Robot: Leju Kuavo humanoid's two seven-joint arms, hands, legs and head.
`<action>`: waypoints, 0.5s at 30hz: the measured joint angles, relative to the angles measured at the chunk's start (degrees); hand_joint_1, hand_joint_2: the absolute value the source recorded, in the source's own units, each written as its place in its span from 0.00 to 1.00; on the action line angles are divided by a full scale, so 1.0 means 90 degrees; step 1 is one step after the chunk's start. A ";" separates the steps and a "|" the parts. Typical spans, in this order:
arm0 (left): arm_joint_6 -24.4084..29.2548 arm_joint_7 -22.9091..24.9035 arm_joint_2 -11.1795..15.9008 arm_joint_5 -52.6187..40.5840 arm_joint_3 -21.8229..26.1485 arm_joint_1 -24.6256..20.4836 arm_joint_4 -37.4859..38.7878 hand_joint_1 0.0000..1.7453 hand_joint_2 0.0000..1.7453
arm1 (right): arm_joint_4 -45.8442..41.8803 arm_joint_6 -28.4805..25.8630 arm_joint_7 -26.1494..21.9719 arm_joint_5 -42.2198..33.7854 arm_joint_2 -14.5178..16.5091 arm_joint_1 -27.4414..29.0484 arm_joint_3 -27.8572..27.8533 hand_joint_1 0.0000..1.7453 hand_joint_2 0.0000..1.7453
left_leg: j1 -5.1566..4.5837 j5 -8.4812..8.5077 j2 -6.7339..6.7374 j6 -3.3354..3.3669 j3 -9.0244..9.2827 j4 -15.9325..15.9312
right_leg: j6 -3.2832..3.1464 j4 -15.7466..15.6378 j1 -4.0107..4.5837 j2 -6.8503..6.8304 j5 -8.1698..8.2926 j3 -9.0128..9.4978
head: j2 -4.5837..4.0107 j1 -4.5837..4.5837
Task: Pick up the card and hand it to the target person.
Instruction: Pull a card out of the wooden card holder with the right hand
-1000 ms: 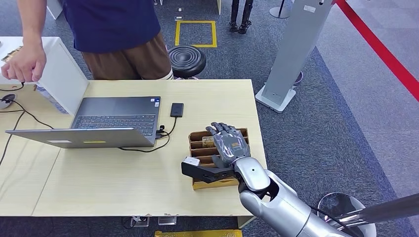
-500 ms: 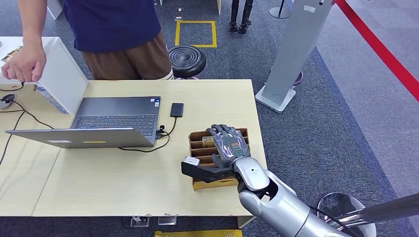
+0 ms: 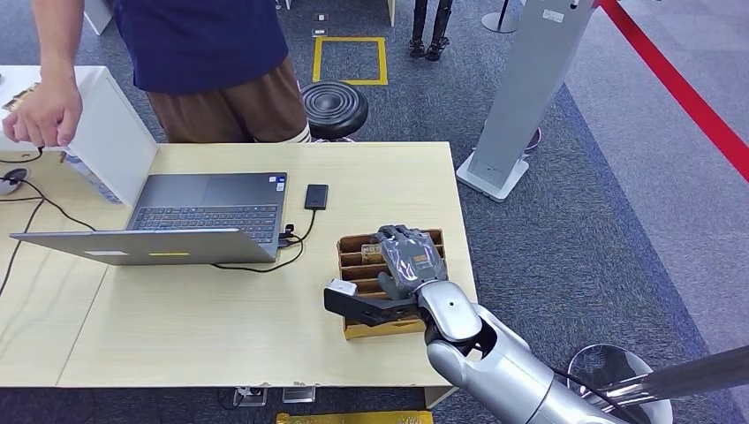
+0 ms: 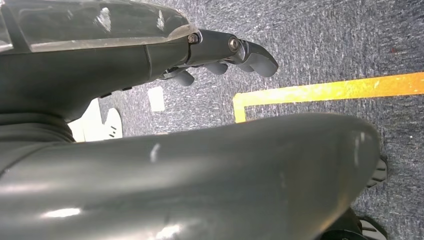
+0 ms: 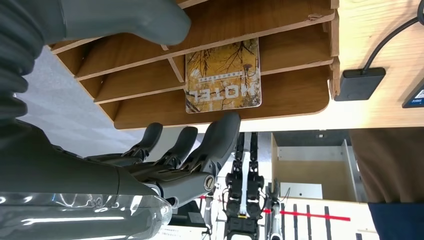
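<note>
Table [image 3: 265, 336]: pale wood-grain top, rectangular, standing on grey-blue carpet [image 3: 565, 247]. On the floor you have a yellow taped square [image 3: 350, 59], a red line [image 3: 680, 84], a black round stool [image 3: 334, 108] and a grey stand [image 3: 521, 97] on a flat base.

Rack [image 3: 353, 256]: brown slotted wood, near the table's right edge, thin dividers. The right wrist view gives you its shelves close up.

Card [image 5: 223, 76]: glossy, rounded corners, golden tree print with the word HOTEL, leaning in a rack slot. In the head view you see just a sliver [image 3: 372, 253] beside the fingers.

Right hand [image 3: 402, 265]: grey, over the rack, fingers [image 5: 220, 137] apart and curled toward the card, thumb on the other side; nothing grasped.

Left hand [image 4: 220, 55]: dark, over carpet, fingers curled, holding nothing.

Laptop [image 3: 203, 216]: grey, open, with a black drive [image 3: 316, 196] cabled beside it.

Person [image 3: 203, 62]: dark shirt, brown shorts, behind the table; one hand [image 3: 42, 115] at a white box [image 3: 110, 132].
</note>
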 joint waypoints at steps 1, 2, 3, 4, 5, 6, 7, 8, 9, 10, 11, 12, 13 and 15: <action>0.0000 0.0000 0.0000 -0.0001 0.0000 0.0000 0.0000 0.00 0.00 | 0.0000 -0.0005 0.0000 0.0001 0.0000 -0.0001 0.0000 0.43 1.00 | 0.0000 0.0000 0.0000 0.0000 0.0000 0.0000 | 0.0000 0.0000 0.0000 0.0000 0.0000 0.0000 | 0.0000 0.0000; 0.0000 0.0000 0.0000 -0.0001 0.0000 0.0000 0.0000 0.00 0.00 | 0.0000 -0.0011 -0.0001 0.0002 0.0000 -0.0002 0.0000 0.46 1.00 | 0.0000 0.0000 0.0000 0.0000 0.0000 0.0000 | 0.0000 0.0000 0.0000 0.0000 0.0000 0.0000 | 0.0000 0.0000; 0.0000 0.0000 0.0000 0.0000 0.0000 0.0000 0.0000 0.00 0.00 | 0.0000 -0.0017 -0.0001 0.0004 0.0000 -0.0003 0.0000 0.48 1.00 | 0.0000 0.0000 0.0000 0.0000 0.0000 0.0000 | 0.0000 0.0000 0.0000 0.0000 0.0000 0.0000 | 0.0000 -0.0001; 0.0000 0.0000 0.0000 -0.0001 0.0000 0.0000 0.0000 0.00 0.00 | 0.0000 -0.0025 -0.0002 0.0004 0.0000 -0.0005 -0.0001 0.51 1.00 | 0.0000 0.0000 0.0000 0.0000 0.0000 0.0000 | 0.0000 0.0000 0.0000 0.0000 0.0000 0.0000 | 0.0000 -0.0001; 0.0001 0.0000 0.0000 -0.0001 0.0000 0.0000 0.0000 0.00 0.00 | 0.0000 -0.0033 -0.0002 0.0004 0.0001 -0.0008 -0.0001 0.51 1.00 | 0.0000 0.0000 0.0000 0.0000 0.0000 0.0000 | 0.0000 0.0000 0.0000 0.0000 0.0000 0.0000 | 0.0000 -0.0001; 0.0001 0.0000 0.0000 -0.0001 0.0000 0.0000 0.0000 0.00 0.00 | -0.0001 -0.0041 -0.0002 0.0005 0.0001 -0.0012 -0.0002 0.51 1.00 | 0.0000 0.0000 0.0000 0.0000 0.0000 0.0000 | 0.0000 0.0000 0.0000 0.0000 0.0000 0.0000 | 0.0000 -0.0001; 0.0002 0.0000 0.0000 -0.0001 0.0000 0.0000 0.0000 0.00 0.00 | -0.0001 -0.0047 -0.0002 0.0005 0.0002 -0.0018 -0.0002 0.51 1.00 | 0.0000 0.0000 0.0000 0.0000 0.0001 0.0000 | 0.0000 0.0000 0.0000 0.0000 0.0000 0.0000 | 0.0000 -0.0001; 0.0002 0.0000 0.0000 -0.0001 0.0000 0.0000 0.0000 0.00 0.00 | -0.0002 -0.0050 -0.0003 0.0005 0.0004 -0.0024 -0.0002 0.51 1.00 | 0.0000 0.0000 0.0000 0.0000 0.0001 0.0000 | 0.0000 0.0000 0.0000 0.0000 0.0000 0.0000 | 0.0000 -0.0001; 0.0003 0.0000 0.0000 0.0000 0.0000 0.0000 0.0000 0.00 0.00 | -0.0002 -0.0052 -0.0004 0.0005 0.0005 -0.0030 -0.0002 0.51 1.00 | 0.0000 0.0000 0.0000 0.0000 0.0001 0.0000 | 0.0000 0.0000 0.0000 0.0000 0.0000 0.0001 | 0.0000 -0.0002; 0.0004 0.0000 0.0000 0.0001 0.0000 0.0000 0.0000 0.00 0.00 | -0.0002 -0.0052 -0.0006 0.0005 0.0007 -0.0033 -0.0002 0.54 1.00 | 0.0000 0.0000 0.0000 0.0000 0.0001 0.0000 | 0.0000 0.0000 0.0000 0.0000 0.0000 0.0001 | 0.0000 -0.0002; 0.0004 0.0000 0.0000 0.0001 0.0000 0.0000 0.0000 0.00 0.00 | -0.0002 -0.0052 -0.0008 0.0005 0.0007 -0.0035 -0.0002 0.56 1.00 | 0.0000 0.0000 0.0000 0.0000 0.0001 0.0000 | 0.0000 0.0000 0.0000 0.0000 0.0000 0.0001 | 0.0000 -0.0002; 0.0005 0.0000 0.0000 0.0001 0.0000 0.0000 0.0000 0.00 0.00 | -0.0002 -0.0051 -0.0008 0.0005 0.0007 -0.0036 -0.0002 0.58 1.00 | 0.0000 0.0000 0.0000 0.0000 0.0001 0.0000 | 0.0000 0.0000 0.0000 0.0000 0.0000 0.0000 | 0.0000 -0.0001; 0.0005 0.0000 0.0000 0.0001 -0.0001 0.0000 0.0000 0.00 0.00 | -0.0001 -0.0051 -0.0010 0.0004 0.0007 -0.0036 -0.0001 0.58 1.00 | 0.0000 0.0000 0.0000 0.0000 0.0001 0.0000 | 0.0000 0.0000 0.0000 0.0000 0.0000 0.0000 | 0.0000 -0.0001; 0.0005 -0.0001 0.0000 0.0001 -0.0002 0.0000 0.0000 0.00 0.00 | -0.0001 -0.0051 -0.0011 0.0004 0.0007 -0.0036 0.0000 0.55 1.00 | 0.0000 0.0000 0.0000 0.0000 0.0000 0.0000 | 0.0000 0.0000 0.0000 0.0000 0.0000 0.0000 | 0.0000 0.0000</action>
